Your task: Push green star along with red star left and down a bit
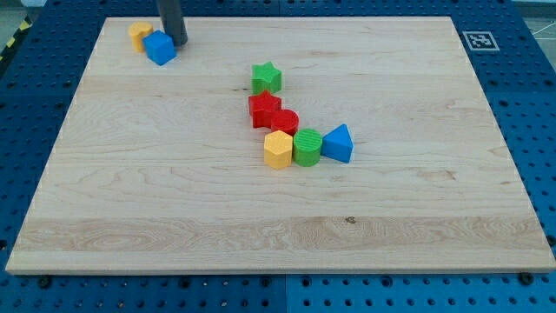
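Green star (pixel 267 77) small, bright green, pointy, sits a bit above middle of wooden surface (pixel 174 200). Red star (pixel 263 109) just below it, very close. Red cylinder (pixel 285 122) touching red star. Yellow hexagon block (pixel 278 149), green cylinder (pixel 307 146), blue triangle block (pixel 338 143) in row below. My tip (pixel 177 42) upper left, beside blue block (pixel 160 48) and yellow block (pixel 140 36), far from stars. No claw here, only rod.

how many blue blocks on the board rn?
2. One blue cube at the view's top left, touching a yellow block, just left of my tip. One blue triangular block at the right end of the central cluster, beside the green cylinder. None seem hidden.
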